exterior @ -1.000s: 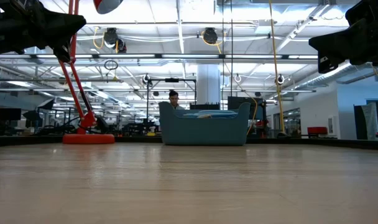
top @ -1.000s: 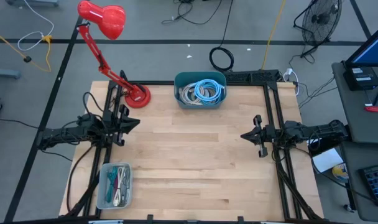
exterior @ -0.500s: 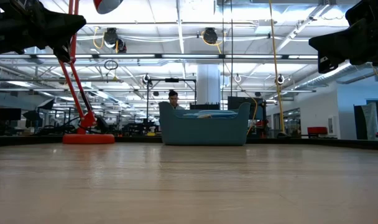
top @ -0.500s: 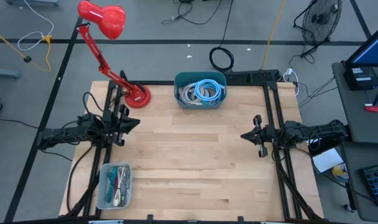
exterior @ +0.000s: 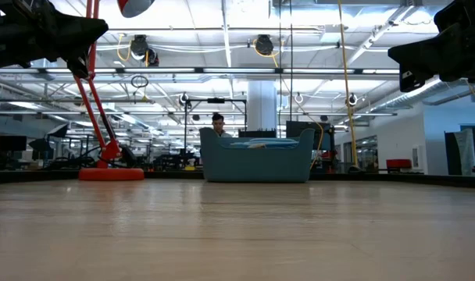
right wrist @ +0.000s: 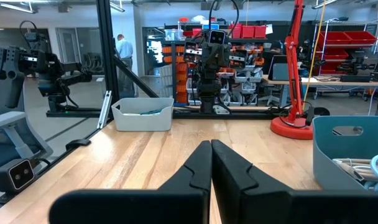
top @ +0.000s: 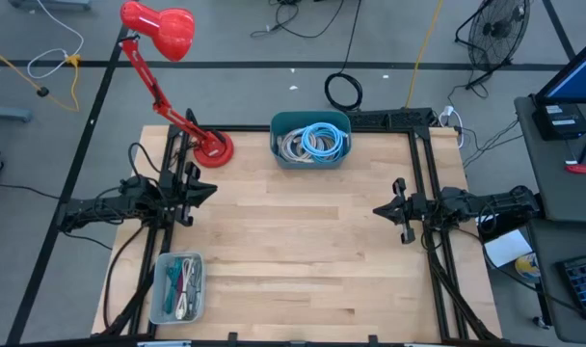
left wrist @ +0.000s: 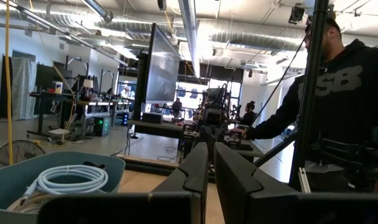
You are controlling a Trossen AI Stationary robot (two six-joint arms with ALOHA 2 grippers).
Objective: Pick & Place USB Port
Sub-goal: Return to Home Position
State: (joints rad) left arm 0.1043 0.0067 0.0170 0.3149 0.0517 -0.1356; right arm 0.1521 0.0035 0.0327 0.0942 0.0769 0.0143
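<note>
A teal bin (top: 310, 140) stands at the middle of the table's far edge, holding coiled white and light-blue cables (top: 312, 143); it also shows in the low view (exterior: 257, 160). I cannot make out a USB port as such. My left gripper (top: 208, 188) hovers above the table's left edge, shut but for a thin slit (left wrist: 211, 155), and holds nothing. My right gripper (top: 380, 208) hovers above the right edge, shut and empty (right wrist: 211, 146). Both point toward the table's middle, well clear of the bin.
A clear tray (top: 177, 286) with small items sits at the near left corner. A red desk lamp stands on its round base (top: 213, 147) at the far left. A person (left wrist: 338, 93) stands beyond the table's right side. The wooden top (top: 303, 241) between the arms is bare.
</note>
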